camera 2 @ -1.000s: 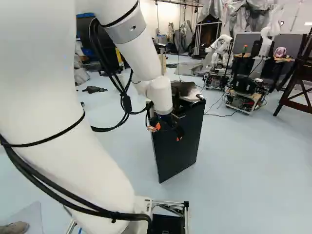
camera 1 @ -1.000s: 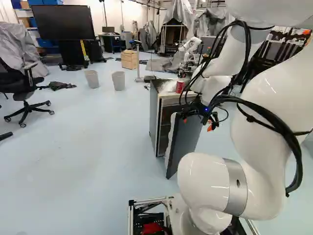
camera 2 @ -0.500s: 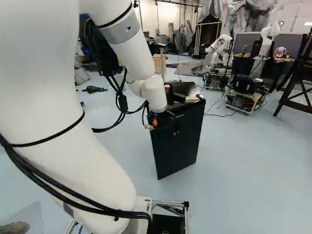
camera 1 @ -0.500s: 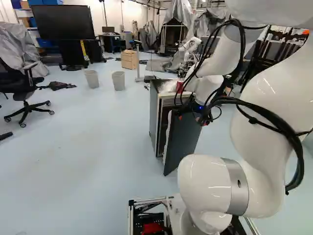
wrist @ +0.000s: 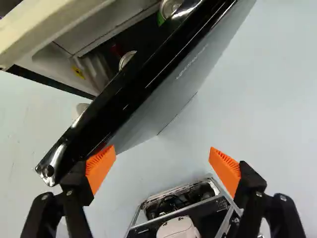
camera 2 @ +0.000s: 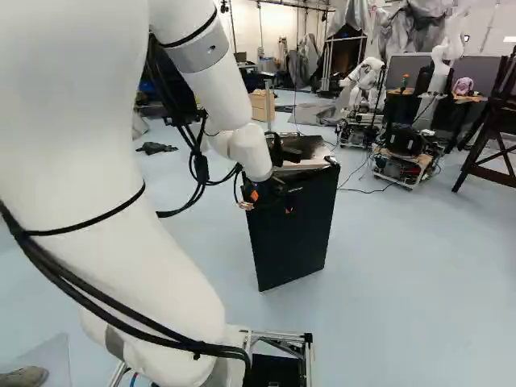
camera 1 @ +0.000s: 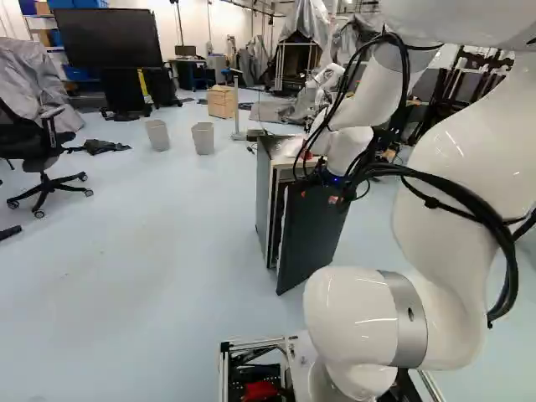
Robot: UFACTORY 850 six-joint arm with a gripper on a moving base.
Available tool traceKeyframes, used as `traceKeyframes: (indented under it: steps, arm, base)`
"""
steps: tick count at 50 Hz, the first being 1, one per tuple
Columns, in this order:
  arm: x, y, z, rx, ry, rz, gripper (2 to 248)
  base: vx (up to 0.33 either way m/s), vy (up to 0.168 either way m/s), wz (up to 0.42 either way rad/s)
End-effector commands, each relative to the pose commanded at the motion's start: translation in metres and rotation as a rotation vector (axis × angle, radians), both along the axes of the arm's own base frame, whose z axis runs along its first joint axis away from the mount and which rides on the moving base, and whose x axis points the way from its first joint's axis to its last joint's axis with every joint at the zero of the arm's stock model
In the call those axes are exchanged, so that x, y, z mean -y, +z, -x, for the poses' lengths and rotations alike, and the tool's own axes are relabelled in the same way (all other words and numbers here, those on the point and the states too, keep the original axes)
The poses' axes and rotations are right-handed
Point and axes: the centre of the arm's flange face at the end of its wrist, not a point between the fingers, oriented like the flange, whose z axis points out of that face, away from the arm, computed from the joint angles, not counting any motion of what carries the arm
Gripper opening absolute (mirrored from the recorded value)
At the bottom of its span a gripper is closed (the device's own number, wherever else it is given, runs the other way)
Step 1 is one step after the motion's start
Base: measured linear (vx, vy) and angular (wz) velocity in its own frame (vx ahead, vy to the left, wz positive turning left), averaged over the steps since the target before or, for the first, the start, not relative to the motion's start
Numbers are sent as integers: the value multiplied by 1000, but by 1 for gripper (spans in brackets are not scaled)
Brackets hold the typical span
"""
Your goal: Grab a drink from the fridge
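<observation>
so the gripper [camera 2: 271, 202] is hanging by the top of the fridge door [camera 1: 314, 234], and it's sitting released, with its two fingers spreading wide and grasping nothing. in the wrist view one orange pad [wrist: 100, 166] is showing right at the door's dark edge (can't tell if it's actually touching), while the other pad [wrist: 225, 171] is standing well apart from the door, over the pale floor [wrist: 267, 94].

the door is standing partly open, and the gap is showing between it and the body of the fridge [camera 1: 263, 197]. as for the drinks, two can tops are peeking out of that gap: a silver one [wrist: 127, 59] near a bit of red, and a can with a green side [wrist: 170, 7] farther along the door. both are sitting ahead of the fingers, behind the door's edge. a yellow sticker [wrist: 78, 72] is showing inside too.

going outward, the white arm [camera 2: 89, 169] is reaching over from the base, and its wrist is partly hiding the fridge top. beyond that, two grey bins [camera 1: 203, 138] are standing on the floor past the fridge, an office chair [camera 1: 38, 146] is sitting at the left of the left base view, and another robot [camera 2: 367, 76] is standing farther back.
</observation>
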Motion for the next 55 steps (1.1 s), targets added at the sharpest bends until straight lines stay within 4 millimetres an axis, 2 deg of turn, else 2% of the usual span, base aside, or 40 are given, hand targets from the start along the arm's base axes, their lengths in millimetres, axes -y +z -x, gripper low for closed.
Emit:
traceKeyframes:
  steps: [55]
  arm:
    - [-22, 0, -51, 17, 72, 4, 247]
  base:
    - [0, 0, 0]
